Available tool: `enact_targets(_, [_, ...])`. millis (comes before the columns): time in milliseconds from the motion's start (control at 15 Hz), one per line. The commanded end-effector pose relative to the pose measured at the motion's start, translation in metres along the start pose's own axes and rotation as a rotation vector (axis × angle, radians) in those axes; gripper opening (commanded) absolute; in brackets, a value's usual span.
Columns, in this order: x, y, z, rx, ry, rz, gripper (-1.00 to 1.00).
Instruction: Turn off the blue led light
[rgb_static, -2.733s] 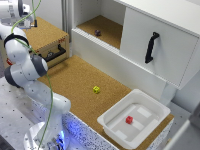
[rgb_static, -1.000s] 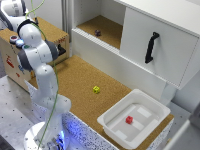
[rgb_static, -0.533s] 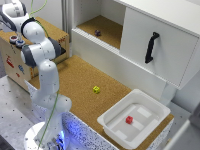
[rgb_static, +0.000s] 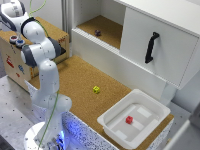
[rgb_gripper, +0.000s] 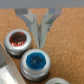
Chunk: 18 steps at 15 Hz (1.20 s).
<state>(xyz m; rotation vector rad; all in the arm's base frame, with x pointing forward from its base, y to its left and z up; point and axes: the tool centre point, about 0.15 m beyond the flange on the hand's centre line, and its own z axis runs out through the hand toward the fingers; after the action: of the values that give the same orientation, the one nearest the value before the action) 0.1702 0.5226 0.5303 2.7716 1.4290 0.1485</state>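
Cork-topped wooden box with red button and blue button, empty end effector nearly closed above them.

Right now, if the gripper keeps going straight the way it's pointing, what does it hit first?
Probably the blue button: the gripper points down at it. Depth is unclear.

The exterior view looks down obliquely from high, far enough to cover the worktop and arm. The wrist view looks closely down past the claw. Both show the wooden box.
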Motion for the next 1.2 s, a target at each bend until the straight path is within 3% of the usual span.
enact_targets(0, [-0.005, 0.015, -0.05, 0.027, -0.007, 0.043, 1.0])
enact_targets(400, [-0.011, 0.02, -0.03, 0.072, -0.021, 0.125, 1.0])
enact_targets(600, [-0.024, 0.042, -0.03, 0.103, 0.025, 0.269, 1.0])
enact_targets(933, [-0.075, 0.097, -0.023, 0.092, 0.116, 0.493, 1.0])
enact_targets(1000, [-0.086, 0.113, -0.02, 0.117, 0.128, 0.545, 1.0])
enact_targets(1067, [-0.098, 0.128, -0.016, 0.09, 0.139, 0.588, 1.0])
enact_targets(1133, [-0.112, 0.147, -0.011, 0.123, 0.153, 0.638, 1.0])
